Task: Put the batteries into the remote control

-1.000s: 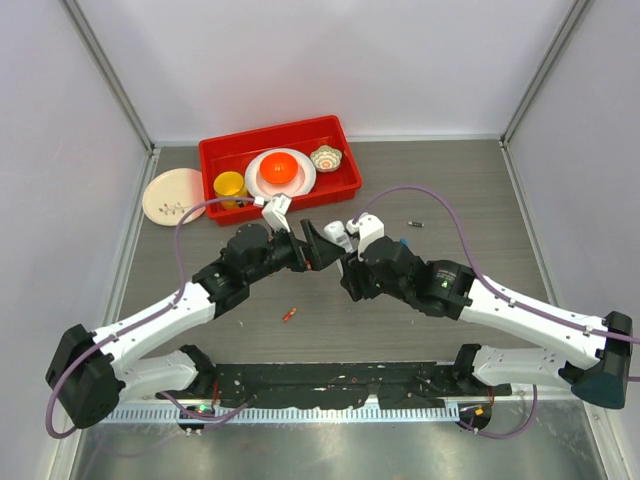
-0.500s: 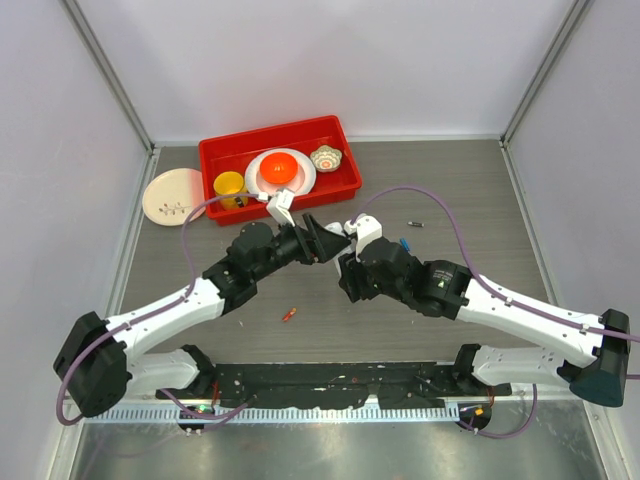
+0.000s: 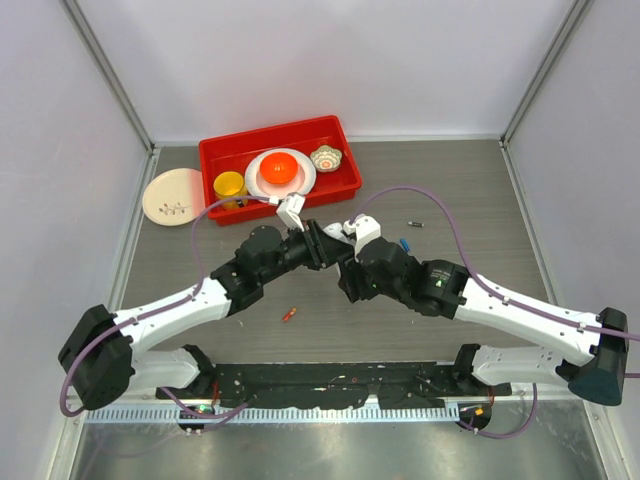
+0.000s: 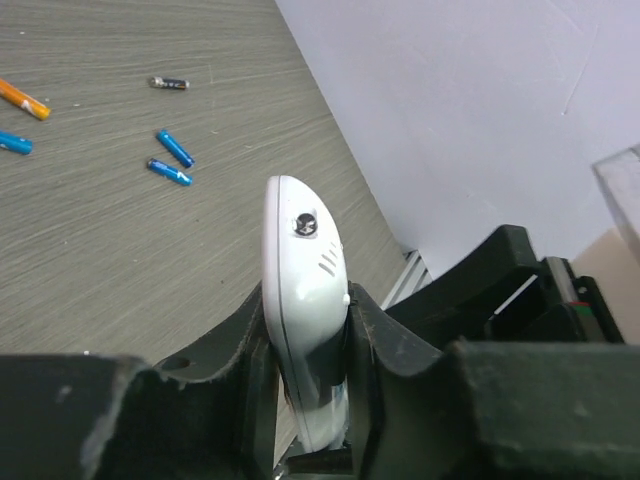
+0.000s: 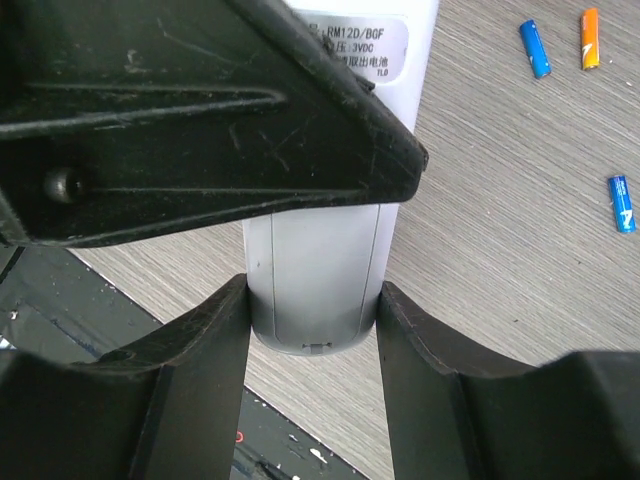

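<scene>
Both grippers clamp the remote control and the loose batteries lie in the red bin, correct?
No: the batteries lie on the table, not in the red bin; the left wrist view shows it. Left gripper and right gripper do clamp the remote control.

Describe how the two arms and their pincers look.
The left arm and right arm match: white tubular links, bulky black joints, a purple cable looping alongside each. The left pincer and right pincer each have two thick matte-black fingers.
</scene>
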Available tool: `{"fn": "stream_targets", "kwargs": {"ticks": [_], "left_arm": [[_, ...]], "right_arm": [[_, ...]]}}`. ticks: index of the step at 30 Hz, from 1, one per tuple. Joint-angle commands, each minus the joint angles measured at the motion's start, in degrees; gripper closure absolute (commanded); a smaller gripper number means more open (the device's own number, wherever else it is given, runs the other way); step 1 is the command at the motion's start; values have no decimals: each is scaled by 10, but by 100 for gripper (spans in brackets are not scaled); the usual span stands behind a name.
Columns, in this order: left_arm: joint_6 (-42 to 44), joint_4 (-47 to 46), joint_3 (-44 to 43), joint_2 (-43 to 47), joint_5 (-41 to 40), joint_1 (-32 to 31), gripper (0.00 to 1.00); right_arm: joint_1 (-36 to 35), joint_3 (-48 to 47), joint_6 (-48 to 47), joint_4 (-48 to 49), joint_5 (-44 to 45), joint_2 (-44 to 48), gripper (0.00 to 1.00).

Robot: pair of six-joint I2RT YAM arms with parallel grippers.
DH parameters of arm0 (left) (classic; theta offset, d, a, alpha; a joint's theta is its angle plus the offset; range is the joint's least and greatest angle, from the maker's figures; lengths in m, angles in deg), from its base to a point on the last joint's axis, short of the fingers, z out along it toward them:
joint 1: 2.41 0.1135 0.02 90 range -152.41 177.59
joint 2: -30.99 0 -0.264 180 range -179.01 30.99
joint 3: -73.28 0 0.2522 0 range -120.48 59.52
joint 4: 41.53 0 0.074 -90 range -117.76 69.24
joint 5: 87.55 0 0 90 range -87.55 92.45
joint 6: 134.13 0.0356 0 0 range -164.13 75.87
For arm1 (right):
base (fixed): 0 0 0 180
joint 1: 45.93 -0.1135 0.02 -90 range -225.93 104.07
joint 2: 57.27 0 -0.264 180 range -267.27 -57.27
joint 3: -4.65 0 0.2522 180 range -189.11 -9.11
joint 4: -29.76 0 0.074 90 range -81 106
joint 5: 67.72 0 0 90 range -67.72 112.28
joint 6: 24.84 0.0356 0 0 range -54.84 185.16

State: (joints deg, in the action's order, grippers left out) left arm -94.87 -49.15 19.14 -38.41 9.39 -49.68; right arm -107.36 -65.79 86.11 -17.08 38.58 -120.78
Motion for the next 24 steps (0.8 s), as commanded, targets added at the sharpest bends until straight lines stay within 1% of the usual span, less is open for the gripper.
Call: {"fn": "stream_targets", "kwargs": {"ticks": [1, 2, 3, 4, 5, 7, 8, 10, 11, 14, 15, 16, 17, 18, 19, 20, 21, 22, 23, 24], "left_arm": [[18, -10, -16, -3, -16, -2, 75], [18, -12, -16, -4, -14, -2, 85], [19, -11, -17, -6, -15, -1, 90], [18, -9, -16, -6, -18, -2, 95], [16, -8, -15, -5, -24, -2, 100], [11, -13, -3, 1, -39, -2, 100], [6, -23, 2, 5, -46, -2, 100], [3, -29, 18, 20, -64, -2, 100], [-1, -30, 23, 26, -90, -2, 100], [-6, -48, 50, 52, -127, -2, 100], [-7, -58, 70, 59, -133, -2, 100], [-8, -82, 81, 73, -149, -2, 100], [-11, -99, 109, 80, -156, -1, 100], [-17, -119, 126, 88, -164, -2, 100], [-21, -164, 143, 98, -170, -2, 100], [-23, -188, 178, 104, -181, -2, 100], [-28, -214, 194, 106, -184, -2, 100], [-27, -257, 210, 110, -188, -2, 100], [-28, -273, 237, 112, -196, -2, 100], [-25, -287, 249, 113, -199, -2, 100]], "right_arm": [[-4, -19, 2, 24, 8, 6, 91], [-4, -19, 3, 22, 7, 7, 87], [-4, -20, 2, 22, 8, 7, 80], [-4, -22, 2, 17, 8, 8, 69], [-4, -24, 2, 14, 6, 10, 51], [-4, -30, 8, 9, 5, 19, 39], [-4, -32, 11, 8, 2, 24, 29], [-4, -35, 23, 9, -7, 41, 22], [-4, -36, 28, 8, -9, 49, 14], [-4, -18, 63, 28, -7, 87, 11], [-4, -5, 74, 54, -1, 98, 11], [-4, 9, 109, 70, 20, 126, 11], [-4, 44, 132, 88, 35, 140, 11], [-4, 66, 158, 122, 54, 157, 11], [-4, 89, 203, 148, 72, 187, 11], [-4, 138, 220, 173, 80, 204, 12], [-4, 163, 241, 225, 85, 218, 14], [-4, 185, 269, 245, 92, 240, 18], [-4, 216, 284, 259, 95, 247, 19], [-4, 227, 292, 277, 95, 248, 21]]}}
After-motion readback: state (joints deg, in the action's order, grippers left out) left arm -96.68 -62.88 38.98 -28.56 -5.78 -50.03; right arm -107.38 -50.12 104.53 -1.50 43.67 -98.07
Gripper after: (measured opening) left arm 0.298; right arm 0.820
